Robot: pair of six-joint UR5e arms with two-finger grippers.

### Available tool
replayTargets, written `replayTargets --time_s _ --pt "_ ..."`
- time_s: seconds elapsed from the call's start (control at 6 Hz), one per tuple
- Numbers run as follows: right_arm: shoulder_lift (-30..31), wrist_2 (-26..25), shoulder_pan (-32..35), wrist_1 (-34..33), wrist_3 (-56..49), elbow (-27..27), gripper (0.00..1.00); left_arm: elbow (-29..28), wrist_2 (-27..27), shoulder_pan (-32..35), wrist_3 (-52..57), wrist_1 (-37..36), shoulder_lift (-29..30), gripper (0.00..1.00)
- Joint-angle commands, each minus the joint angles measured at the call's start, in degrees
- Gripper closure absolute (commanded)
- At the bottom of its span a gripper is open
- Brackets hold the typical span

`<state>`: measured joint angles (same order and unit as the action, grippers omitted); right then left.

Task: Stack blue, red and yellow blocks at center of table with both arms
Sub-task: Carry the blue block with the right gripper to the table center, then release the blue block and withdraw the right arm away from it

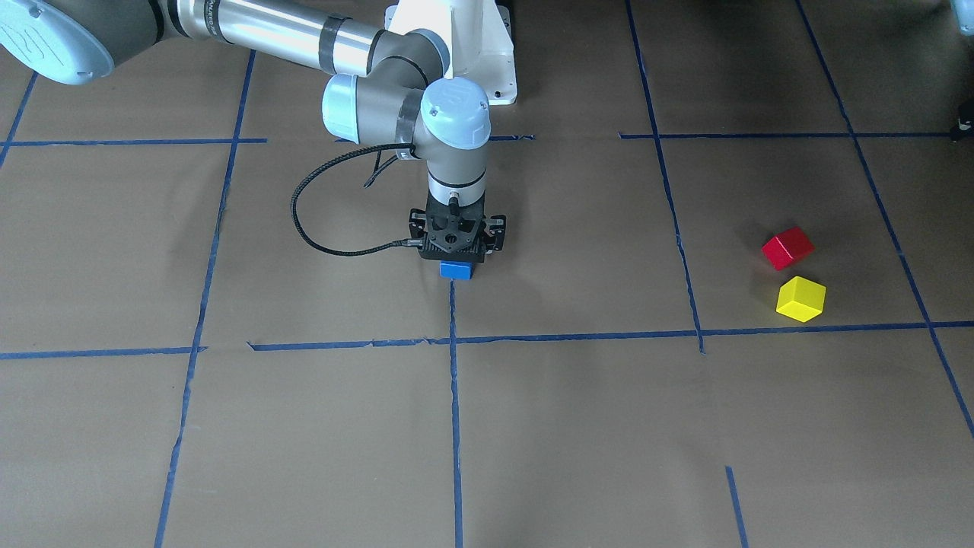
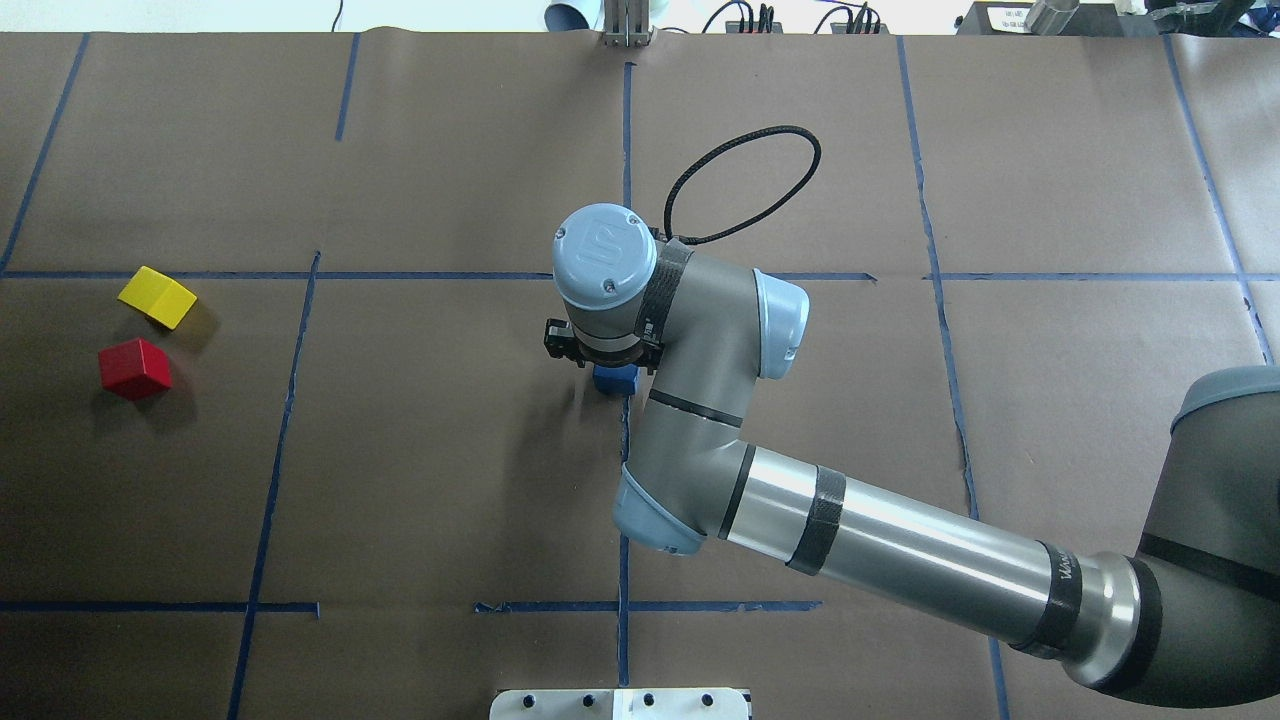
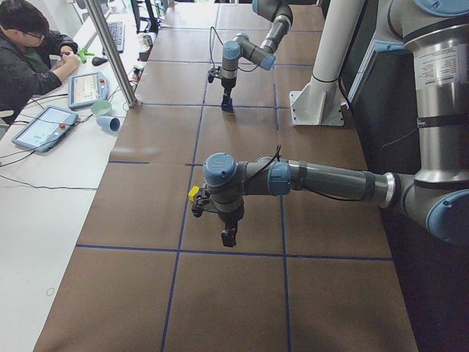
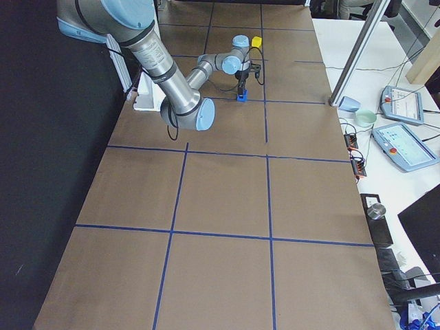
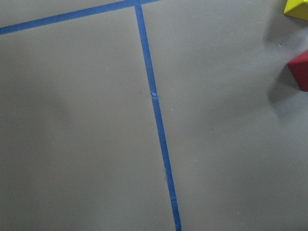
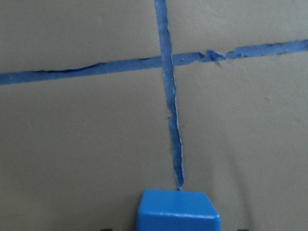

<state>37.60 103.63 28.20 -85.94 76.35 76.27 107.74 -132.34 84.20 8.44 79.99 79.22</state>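
**R hand** point(image 1: 456, 260): points straight down at worktop centre, fingers spread, straddling the blue painted cube block point(image 1: 456, 271). R wrist view shows a gap each side, so no pinch.

**Blue block:** rests on the brown-paper worktop point(image 2: 450, 450) at the end of a blue tape line point(image 1: 454, 320), approx. grid centre. Base layer reads as placed.

**Other blocks:** red painted cube block point(image 2: 134, 368) and yellow painted cube block point(image 2: 158, 296) lie well apart from it, far out on the robot's left. They are near each other, not touching, with red nearer the robot's base.

**L hand** point(image 3: 229, 236): hangs near that pair. Spread or pressed together: cannot tell.

**Judgement:** L arm is clearly nearer, so the red pick falls to it. The carry then runs toward the robot's right, to centre. R arm should clear first.
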Motion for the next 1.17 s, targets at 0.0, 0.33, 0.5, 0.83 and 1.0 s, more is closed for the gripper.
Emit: replayTargets --time_s 0.0,0.33,0.5,0.83,1.0 --pt "-0.07 2.52 3.41 -0.19 -2.68 1.76 0.00 0.02 0.15 0.00 0.09 0.08 0.15 0.00" --pt "5.07 14.27 16.20 -0.54 -14.99 4.76 0.00 0.28 0.59 -0.27 0.00 -0.01 0.32 0.00" --pt "10.94 16.66 21.75 -0.46 -25.62 6.41 0.00 0.71 0.07 -0.27 -0.26 0.95 1.10 0.00" --pt "24.38 26.92 36.76 -0.46 -50.99 11.15 0.00 0.11 0.41 -0.27 -0.09 1.40 6.08 0.00" --pt "32.10 29.15 42.49 -0.46 -63.04 13.79 0.00 -0.94 0.07 -0.36 0.00 1.66 8.38 0.00"
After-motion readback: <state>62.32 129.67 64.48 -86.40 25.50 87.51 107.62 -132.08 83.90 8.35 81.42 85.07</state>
